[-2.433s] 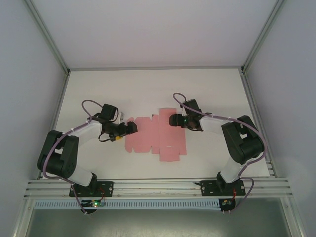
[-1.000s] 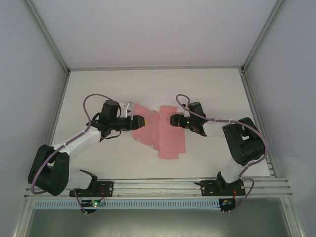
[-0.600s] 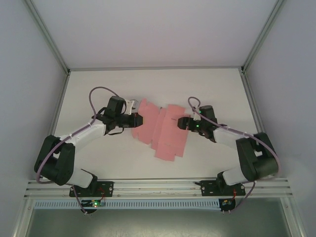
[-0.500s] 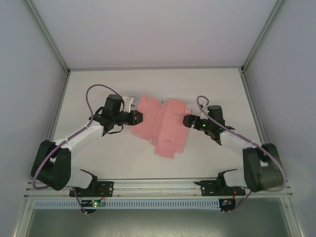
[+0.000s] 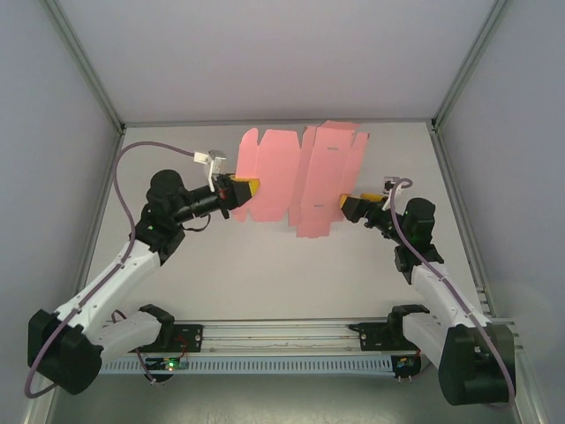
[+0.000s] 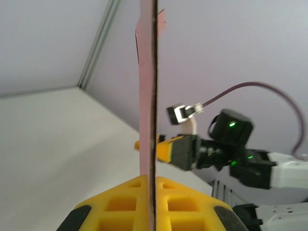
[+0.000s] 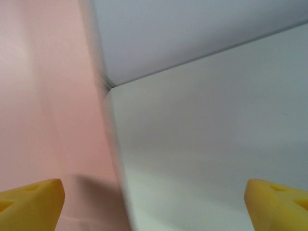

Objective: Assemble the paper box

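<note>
The unfolded paper box point(image 5: 300, 172) is held up above the far middle of the counter point(image 5: 265, 274), the jaws of the left gripper point(image 5: 244, 188) pinching its left edge. The right gripper point(image 5: 350, 208) sits at its near right edge, jaws spread wide.

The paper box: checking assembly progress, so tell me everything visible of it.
The paper box is a flat, unfolded sheet of thin pink card with creased panels and notched flaps and tabs along its edges. It is raised off the table. The left gripper is shut on its left edge; the left wrist view shows it edge-on. The right gripper stands open at its lower right edge; contact cannot be told.
</note>
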Robot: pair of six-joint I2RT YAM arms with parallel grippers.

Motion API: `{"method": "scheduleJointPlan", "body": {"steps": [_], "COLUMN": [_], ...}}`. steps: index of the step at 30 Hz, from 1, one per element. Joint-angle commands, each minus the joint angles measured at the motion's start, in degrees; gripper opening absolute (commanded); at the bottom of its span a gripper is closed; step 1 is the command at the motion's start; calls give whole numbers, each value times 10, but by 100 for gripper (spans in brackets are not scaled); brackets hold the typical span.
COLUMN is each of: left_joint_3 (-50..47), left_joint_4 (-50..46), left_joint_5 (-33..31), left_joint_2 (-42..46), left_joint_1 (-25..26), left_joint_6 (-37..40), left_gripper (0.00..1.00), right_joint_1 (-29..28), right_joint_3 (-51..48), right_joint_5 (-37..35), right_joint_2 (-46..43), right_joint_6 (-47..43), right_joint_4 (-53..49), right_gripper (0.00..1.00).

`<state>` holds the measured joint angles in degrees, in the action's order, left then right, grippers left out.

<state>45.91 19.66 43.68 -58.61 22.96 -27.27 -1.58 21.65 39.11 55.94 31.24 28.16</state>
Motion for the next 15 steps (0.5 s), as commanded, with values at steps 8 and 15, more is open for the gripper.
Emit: {"method": "scheduleJointPlan", "body": {"steps": [8,15], "left_joint_3": [-24,-28], "left_joint_4": [44,37], "left_joint_5": [-51,-68], "left_joint_2": [71,73], "left_joint_1": [22,23], "left_joint_6": [-1,-5], "left_gripper": [0,0], "right_joint_1": [3,-4], "right_joint_3": [4,24], "right_joint_5": [141,146], "right_joint_2": [44,31], "right_joint_6": [95,91], "right_joint_4": [224,224], "right_gripper": [59,40]}}
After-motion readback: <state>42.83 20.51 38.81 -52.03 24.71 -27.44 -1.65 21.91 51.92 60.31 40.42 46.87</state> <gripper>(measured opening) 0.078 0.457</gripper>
